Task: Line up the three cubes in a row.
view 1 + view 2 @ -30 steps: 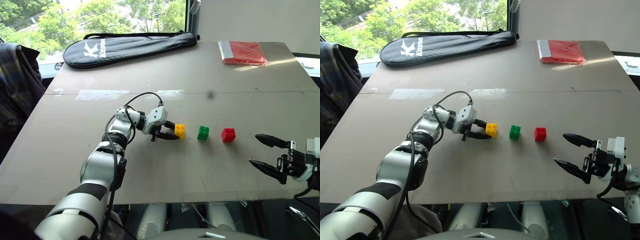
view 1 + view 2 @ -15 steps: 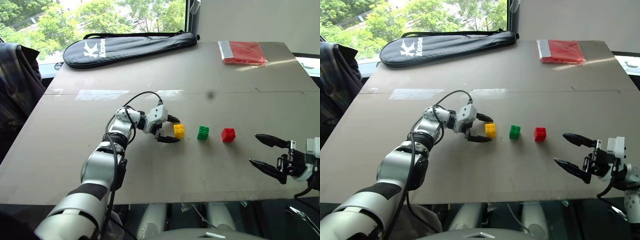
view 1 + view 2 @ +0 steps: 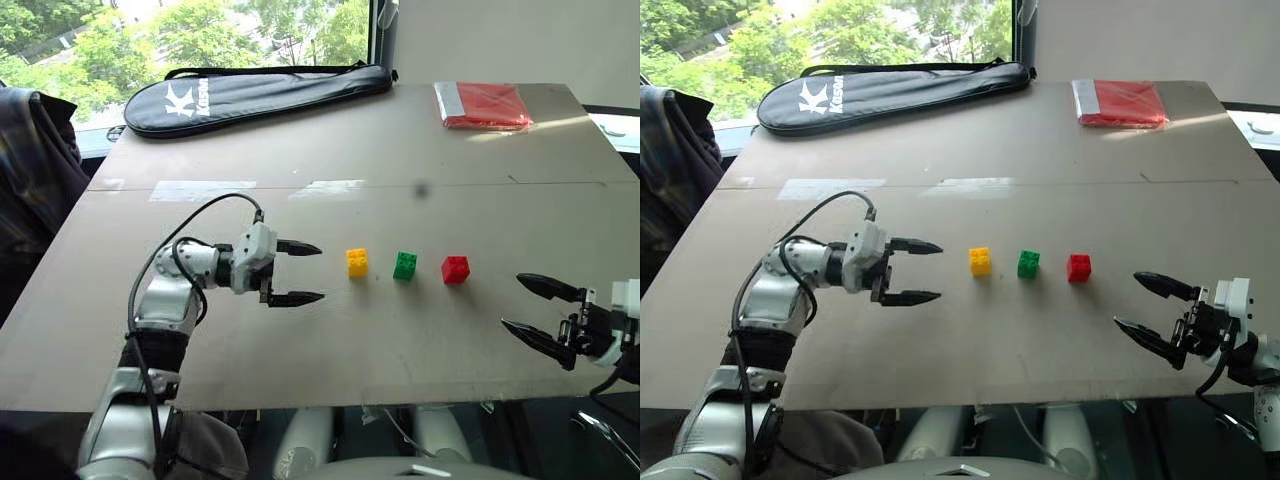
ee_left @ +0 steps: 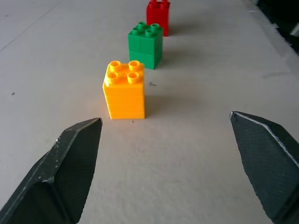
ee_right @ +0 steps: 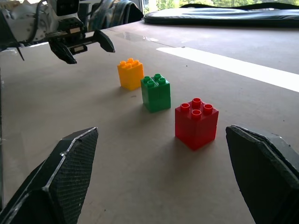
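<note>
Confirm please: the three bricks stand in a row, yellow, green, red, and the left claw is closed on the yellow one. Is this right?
Not quite. The left claw is open and clear of the yellow brick, as the left eye view shows. The rest holds: yellow, then the green brick, then the red brick, stand in a row.
</note>
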Robot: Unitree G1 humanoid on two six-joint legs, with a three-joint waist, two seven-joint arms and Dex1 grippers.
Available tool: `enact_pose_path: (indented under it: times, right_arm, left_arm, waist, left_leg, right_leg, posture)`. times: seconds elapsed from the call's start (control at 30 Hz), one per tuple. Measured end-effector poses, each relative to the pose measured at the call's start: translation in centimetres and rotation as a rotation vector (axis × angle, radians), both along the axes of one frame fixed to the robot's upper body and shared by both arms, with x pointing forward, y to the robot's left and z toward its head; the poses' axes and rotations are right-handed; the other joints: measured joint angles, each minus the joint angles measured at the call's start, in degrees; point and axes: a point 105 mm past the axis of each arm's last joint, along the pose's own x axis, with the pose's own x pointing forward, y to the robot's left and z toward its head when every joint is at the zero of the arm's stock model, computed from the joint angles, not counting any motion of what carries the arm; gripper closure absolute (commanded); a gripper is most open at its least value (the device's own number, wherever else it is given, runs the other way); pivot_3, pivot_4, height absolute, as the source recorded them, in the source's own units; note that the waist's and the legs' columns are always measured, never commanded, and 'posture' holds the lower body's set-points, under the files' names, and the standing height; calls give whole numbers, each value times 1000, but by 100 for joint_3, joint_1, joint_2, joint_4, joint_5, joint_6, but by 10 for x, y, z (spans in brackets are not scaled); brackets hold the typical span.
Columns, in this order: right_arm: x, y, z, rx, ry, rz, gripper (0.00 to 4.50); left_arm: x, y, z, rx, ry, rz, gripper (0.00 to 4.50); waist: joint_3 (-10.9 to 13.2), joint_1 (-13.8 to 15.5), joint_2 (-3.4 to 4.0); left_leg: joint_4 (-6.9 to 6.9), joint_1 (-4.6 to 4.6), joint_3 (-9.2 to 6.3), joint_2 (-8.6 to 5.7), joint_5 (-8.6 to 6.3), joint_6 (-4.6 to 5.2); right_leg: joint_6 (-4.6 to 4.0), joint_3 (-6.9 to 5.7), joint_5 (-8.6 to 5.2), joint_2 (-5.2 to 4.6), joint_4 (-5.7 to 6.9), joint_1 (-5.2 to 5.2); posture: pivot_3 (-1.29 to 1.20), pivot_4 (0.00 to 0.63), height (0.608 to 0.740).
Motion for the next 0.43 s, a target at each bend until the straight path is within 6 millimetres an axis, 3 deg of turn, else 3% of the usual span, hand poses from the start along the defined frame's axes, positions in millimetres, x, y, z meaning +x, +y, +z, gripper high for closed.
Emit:
enact_pose_path:
  times: [0.13,0.27,0.43]
  right_arm:
    - [-4,-7,-10,-19,36,-25,0]
    - [-6,-13,-18,-38,63,-49,0]
    - [-6,-18,-24,-40,75,-79,0]
  left_arm:
    - [-31,5,-32,-26,98,264,20]
    - [-54,10,-39,-63,93,442,20]
    - [-62,13,-44,-64,84,520,20]
  waist:
    - [0,17,1]
    - [-8,38,5]
    - [-28,19,38]
  left_leg:
    - [-2,-2,1,1,-1,0]
    - [-2,7,-1,1,-2,0]
    - [-2,14,2,2,-2,1]
  right_leg:
    - [-14,7,-8,-3,-3,0]
    - [-17,1,-13,-7,-7,12]
    - [6,-12,-28,1,-6,14]
  posture:
    - [0,150,694]
    - [0,150,694]
    - [0,150,694]
